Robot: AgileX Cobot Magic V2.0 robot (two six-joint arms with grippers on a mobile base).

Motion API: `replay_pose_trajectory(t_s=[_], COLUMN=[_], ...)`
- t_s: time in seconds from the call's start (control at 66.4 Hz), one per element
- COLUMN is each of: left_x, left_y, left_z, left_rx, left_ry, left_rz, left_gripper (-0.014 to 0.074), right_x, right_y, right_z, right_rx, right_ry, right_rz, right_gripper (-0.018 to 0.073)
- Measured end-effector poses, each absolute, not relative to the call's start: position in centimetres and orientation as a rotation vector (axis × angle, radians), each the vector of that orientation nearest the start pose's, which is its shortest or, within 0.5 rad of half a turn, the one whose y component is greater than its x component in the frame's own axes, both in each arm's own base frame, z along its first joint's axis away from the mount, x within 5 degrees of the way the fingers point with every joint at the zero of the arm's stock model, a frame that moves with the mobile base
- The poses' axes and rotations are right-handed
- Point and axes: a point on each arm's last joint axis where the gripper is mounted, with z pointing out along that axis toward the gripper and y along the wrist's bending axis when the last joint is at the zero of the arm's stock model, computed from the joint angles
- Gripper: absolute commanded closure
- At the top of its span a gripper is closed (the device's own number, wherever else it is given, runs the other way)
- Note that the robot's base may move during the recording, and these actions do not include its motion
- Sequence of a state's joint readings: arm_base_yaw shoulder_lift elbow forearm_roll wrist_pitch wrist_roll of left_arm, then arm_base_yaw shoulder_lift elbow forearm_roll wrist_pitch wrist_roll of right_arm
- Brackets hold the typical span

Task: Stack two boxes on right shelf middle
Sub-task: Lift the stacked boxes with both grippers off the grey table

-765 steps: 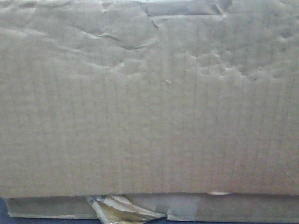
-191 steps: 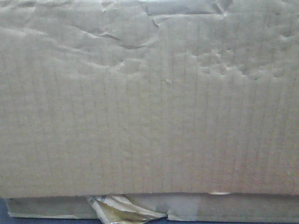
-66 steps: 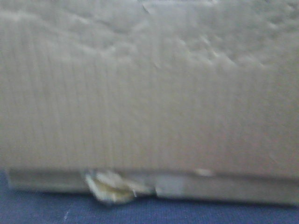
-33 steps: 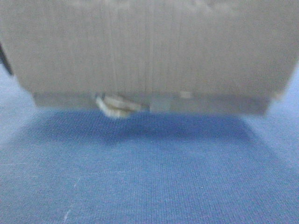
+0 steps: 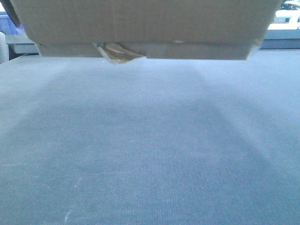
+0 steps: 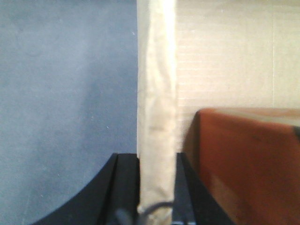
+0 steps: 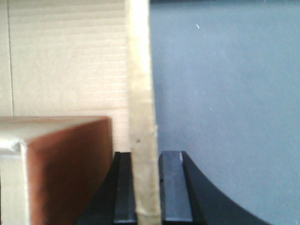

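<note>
In the front view the two boxes hang at the top edge, above the blue cloth (image 5: 150,150). The big box (image 5: 145,18) rests on the thin flat box (image 5: 197,50), which has a scrap of glossy tape (image 5: 119,52) hanging from it. In the left wrist view my left gripper (image 6: 157,187) is shut on a thin cardboard edge (image 6: 157,103), beside a reddish-brown box side (image 6: 248,164). My right gripper (image 7: 140,187) is shut on the opposite cardboard edge (image 7: 139,93), with a brown box side (image 7: 61,164) to its left. The right shelf is out of view.
The blue cloth surface fills most of the front view below the boxes. Something blue (image 5: 7,21) shows at the far top left and a grey ledge (image 5: 281,33) at the far top right. A dark arm part (image 5: 9,11) sits at the boxes' left corner.
The boxes filled the front view before. Over the last second they rose to the frame's top edge, uncovering the blue cloth beneath them.
</note>
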State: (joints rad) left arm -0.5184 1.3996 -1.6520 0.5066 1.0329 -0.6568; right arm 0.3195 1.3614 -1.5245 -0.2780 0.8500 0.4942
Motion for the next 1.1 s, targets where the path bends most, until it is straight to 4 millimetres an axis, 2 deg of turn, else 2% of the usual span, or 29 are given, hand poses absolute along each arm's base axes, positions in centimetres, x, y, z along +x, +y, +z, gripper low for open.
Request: replay_pose_trajectory(t_s=[1.099], left_x=[26.89], left_y=[-10.63], left_z=[46.69], left_rx=[-0.098], left_ry=[2.090], left_rz=[-0.024], left_gripper=[0.0707], right_x=[28.45], right_y=[7.46], right_z=[44.58], right_rx=[0.094], right_ry=[2.087], right_rz=[0.157], right_gripper=[0.0721])
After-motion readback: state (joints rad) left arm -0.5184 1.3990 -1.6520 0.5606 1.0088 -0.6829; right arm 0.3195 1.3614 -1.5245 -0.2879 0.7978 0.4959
